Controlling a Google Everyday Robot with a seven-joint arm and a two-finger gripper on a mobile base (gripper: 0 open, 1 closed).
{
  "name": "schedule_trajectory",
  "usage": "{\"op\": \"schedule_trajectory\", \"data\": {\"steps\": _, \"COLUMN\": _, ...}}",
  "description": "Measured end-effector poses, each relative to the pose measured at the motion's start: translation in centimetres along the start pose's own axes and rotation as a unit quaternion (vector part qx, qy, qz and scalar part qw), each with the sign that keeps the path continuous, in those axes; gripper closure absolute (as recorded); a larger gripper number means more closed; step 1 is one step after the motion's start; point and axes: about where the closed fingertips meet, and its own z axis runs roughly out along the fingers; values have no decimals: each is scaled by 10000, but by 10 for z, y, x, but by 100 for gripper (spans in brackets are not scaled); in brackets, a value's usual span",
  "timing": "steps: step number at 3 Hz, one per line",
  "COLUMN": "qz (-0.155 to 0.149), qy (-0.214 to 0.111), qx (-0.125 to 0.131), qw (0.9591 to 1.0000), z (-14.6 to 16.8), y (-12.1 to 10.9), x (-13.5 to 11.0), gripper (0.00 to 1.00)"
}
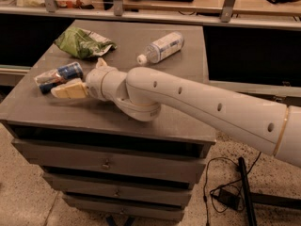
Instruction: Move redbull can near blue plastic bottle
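Observation:
The redbull can (57, 76) lies on its side at the left of the grey cabinet top (141, 36), blue and silver. My gripper (77, 77) is at the can's right end. One cream finger (69, 89) lies along the can's near side and the other (100, 62) sticks up behind its right end, so the jaws are spread around it and do not squeeze it. The blue plastic bottle (161, 47) lies on its side at the back middle of the top, white cap toward the front left, well to the right of the can.
A crumpled green foil snack bag (83, 42) lies at the back left, just behind the can. My white arm (202, 105) crosses the front right of the top. Drawers (106, 164) are below, and a cable and black pole (244, 192) are on the floor at the right.

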Motion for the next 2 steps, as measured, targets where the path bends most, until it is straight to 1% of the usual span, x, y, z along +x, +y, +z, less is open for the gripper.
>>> {"op": "schedule_trajectory", "data": {"steps": 2, "qz": -72, "qy": -30, "qx": -235, "qw": 9997, "z": 22, "y": -2, "x": -6, "gripper": 0}}
